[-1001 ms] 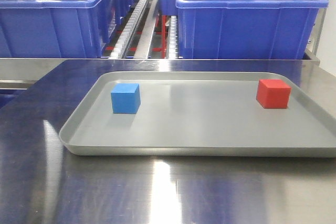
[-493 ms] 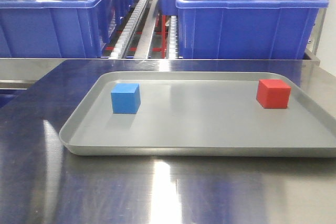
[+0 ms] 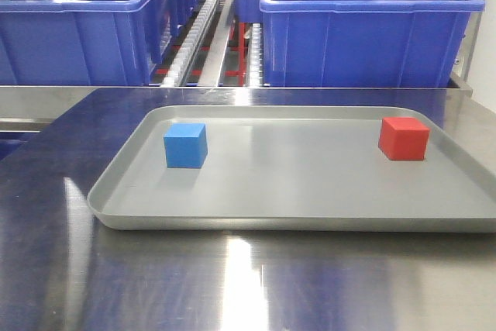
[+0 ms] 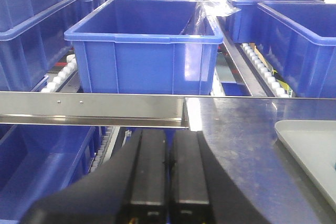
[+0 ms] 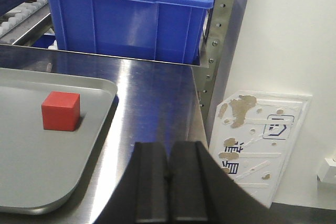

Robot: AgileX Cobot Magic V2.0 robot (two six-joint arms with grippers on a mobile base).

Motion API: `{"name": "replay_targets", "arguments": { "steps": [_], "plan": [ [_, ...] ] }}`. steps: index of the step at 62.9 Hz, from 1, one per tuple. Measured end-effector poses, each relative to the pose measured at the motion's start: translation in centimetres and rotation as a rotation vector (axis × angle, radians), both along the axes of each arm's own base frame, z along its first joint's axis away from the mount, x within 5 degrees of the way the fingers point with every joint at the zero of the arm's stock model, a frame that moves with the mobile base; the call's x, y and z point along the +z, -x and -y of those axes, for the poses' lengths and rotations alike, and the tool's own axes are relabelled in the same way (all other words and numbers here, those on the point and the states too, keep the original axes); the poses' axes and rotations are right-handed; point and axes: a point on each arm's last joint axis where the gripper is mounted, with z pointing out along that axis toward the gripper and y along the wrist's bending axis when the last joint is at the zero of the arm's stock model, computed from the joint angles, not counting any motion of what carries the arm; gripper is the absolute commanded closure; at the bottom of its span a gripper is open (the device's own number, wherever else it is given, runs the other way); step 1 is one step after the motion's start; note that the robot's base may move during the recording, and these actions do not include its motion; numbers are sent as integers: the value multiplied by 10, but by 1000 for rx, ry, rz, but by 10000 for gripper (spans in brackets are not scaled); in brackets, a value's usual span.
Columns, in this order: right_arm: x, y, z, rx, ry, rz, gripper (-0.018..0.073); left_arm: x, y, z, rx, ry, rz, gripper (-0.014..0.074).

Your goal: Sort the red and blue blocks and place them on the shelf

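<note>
In the front view, the blue block (image 3: 185, 146) stood near the back left corner of the tray (image 3: 294, 187), the red block (image 3: 403, 138) near its back right corner. In the left wrist view, the left gripper (image 4: 169, 140) was closed and empty, off the tray. In the right wrist view, the right gripper (image 5: 168, 153) was likewise closed, beside the tray's right edge. Probably picking had not begun; a gripper must first open and reach.

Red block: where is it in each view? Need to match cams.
Front: red block at right of the tray, near its far rim.
Left wrist: not in it; only the tray, right edge.
Right wrist: red block at left, on the tray.
Shared landmark: the tray.
</note>
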Motion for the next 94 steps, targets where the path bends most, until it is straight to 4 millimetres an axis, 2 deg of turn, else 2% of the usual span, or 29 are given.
{"name": "replay_targets", "arguments": {
  "steps": [23, 43, 59, 80, 87, 94],
  "plan": [
    [1, 1, 0, -2, 2, -48, 506, 0, 0, 0, 0, 0, 0, 460],
    [43, 3, 0, -5, 2, -60, 506, 0, 0, 0, 0, 0, 0, 460],
    [73, -19, 1, -9, 6, -233, 506, 0, 0, 0, 0, 0, 0, 460],
    [93, -57, 1, -14, -15, -355, 502, 0, 0, 0, 0, 0, 0, 460],
    [99, -68, 1, -25, -68, -376, 450, 0, 0, 0, 0, 0, 0, 460],
    [103, -79, -2, -18, -104, -400, 315, 0, 0, 0, 0, 0, 0, 460]
  ]
}}
